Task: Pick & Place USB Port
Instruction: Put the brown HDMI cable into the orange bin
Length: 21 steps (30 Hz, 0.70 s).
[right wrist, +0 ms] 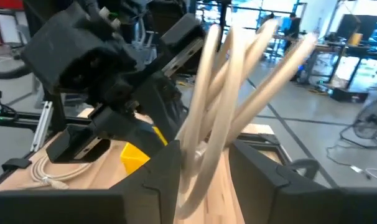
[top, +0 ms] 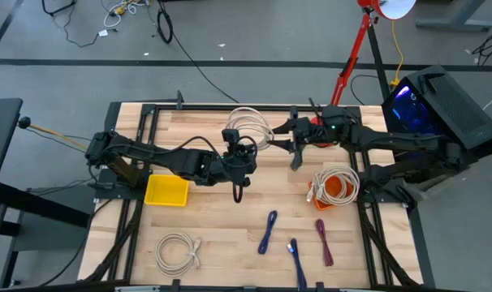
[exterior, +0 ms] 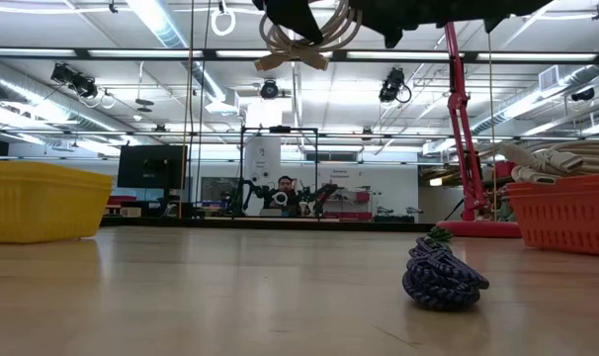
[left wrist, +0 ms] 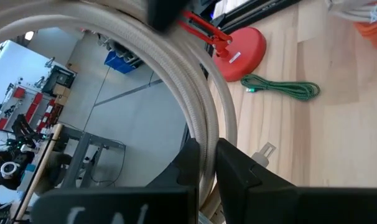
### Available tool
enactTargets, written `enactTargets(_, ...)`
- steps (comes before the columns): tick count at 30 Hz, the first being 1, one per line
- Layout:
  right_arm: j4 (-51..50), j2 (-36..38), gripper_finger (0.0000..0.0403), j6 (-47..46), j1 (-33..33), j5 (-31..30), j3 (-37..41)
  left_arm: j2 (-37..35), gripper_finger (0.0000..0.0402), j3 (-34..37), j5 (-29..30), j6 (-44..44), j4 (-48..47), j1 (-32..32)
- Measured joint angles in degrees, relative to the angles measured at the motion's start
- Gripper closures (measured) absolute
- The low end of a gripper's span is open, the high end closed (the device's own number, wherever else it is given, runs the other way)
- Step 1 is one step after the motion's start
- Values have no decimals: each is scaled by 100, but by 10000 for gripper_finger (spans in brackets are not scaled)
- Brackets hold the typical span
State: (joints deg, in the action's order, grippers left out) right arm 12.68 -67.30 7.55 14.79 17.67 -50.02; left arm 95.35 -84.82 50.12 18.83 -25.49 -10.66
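Both grippers meet at one coil of beige cable (top: 250, 127), held up in the air over the far middle of the counter (top: 222, 235). The left gripper (top: 236, 138) has its fingers (left wrist: 235, 177) pressed nearly together, pinching the strands of the coil between them. The right gripper (top: 288, 134) stands wider, its two fingers (right wrist: 160, 171) on either side of the same loops, which pass through the gap. In the low view the coil (exterior: 301, 35) hangs high above the wood.

Below and to the left sits a yellow bin (top: 166, 191); to the right an orange basket (top: 337, 188) already carries a beige cable. Near the front edge lie another beige coil (top: 179, 251), two blue cables (top: 268, 231) and a maroon cable (top: 324, 241). The wood between the bin and the basket, under the raised coil, is bare.
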Motion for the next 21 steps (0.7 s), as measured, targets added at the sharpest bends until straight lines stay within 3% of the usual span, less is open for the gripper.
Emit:
enactTargets(6,494,-233,273,-54,0,230,0,0,370,-2,5,133,83,0)
enactTargets(11,422,-239,380,287,-4,254,0,0,370,-2,37,162,46,12)
enactTargets(17,380,-234,393,287,-4,90,0,0,367,-2,66,112,49,8)
enactTargets(21,308,-232,393,352,15,-16,0,0,312,-2,36,86,39,5)
